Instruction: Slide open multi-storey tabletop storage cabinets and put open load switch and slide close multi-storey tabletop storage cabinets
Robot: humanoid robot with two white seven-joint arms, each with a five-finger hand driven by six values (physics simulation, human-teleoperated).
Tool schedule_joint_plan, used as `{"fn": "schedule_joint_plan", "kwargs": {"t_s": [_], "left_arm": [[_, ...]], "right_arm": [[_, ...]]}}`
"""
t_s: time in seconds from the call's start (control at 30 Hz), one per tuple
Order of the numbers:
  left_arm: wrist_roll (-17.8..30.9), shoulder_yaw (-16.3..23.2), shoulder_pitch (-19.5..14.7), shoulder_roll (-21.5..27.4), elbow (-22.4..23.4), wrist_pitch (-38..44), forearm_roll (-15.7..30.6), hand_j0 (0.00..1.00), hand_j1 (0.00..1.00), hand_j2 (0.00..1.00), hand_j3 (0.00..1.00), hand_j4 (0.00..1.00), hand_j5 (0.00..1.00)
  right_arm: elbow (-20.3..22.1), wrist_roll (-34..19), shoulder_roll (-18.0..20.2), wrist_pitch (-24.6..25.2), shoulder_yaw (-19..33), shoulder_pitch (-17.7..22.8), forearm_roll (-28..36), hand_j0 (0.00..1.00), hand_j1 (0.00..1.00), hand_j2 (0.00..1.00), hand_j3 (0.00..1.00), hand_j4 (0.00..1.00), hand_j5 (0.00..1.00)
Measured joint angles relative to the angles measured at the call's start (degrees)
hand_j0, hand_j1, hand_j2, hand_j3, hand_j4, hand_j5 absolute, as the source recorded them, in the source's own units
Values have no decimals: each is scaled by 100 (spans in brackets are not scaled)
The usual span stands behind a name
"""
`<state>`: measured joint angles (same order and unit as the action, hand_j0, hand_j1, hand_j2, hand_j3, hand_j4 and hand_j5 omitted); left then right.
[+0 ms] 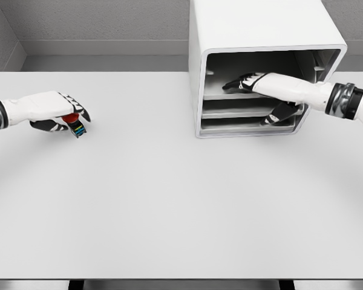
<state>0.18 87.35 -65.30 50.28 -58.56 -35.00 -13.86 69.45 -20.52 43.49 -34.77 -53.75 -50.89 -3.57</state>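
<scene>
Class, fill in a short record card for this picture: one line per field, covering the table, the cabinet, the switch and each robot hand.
table: white table
cabinet: white cabinet, far right, front open, shelves visible
switch: load switch, red top, held above table's left side
left robot hand: left robot hand grasping switch
right robot hand: right robot hand reaching inside cabinet, fingers extended

The table (169, 199) looks matt and smooth, a plain pale grey-white. The cabinet (230, 36) at far right has a smooth white shell like painted metal or plastic, with a soft sheen. Both hands, left (51, 112) and right (260, 84), look like glossy white plastic with black joints. The switch (77, 125) at left shows shiny red and black plastic.
</scene>
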Motion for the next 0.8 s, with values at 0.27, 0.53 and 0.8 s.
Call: {"fn": "schedule_joint_plan", "kwargs": {"t_s": [0.27, 0.53, 0.8], "left_arm": [[-8, -8, -9, -8, 5, 0, -43, 49, 49, 49, 49, 49, 49], [-22, -28, -9, -80, 1, 2, -56, 42, 42, 42, 42, 42, 42], [-68, -90, -272, -167, -72, 1, -24, 42, 42, 42, 42, 42, 42]], "right_arm": [[-8, 0, -10, 19, 16, 18, 70, 100, 100, 100, 100, 100, 100], [27, -12, 8, 39, 31, 62, 66, 100, 100, 100, 100, 100, 100], [135, -91, 81, 28, 6, 62, -117, 100, 100, 100, 100, 100, 100]]}}
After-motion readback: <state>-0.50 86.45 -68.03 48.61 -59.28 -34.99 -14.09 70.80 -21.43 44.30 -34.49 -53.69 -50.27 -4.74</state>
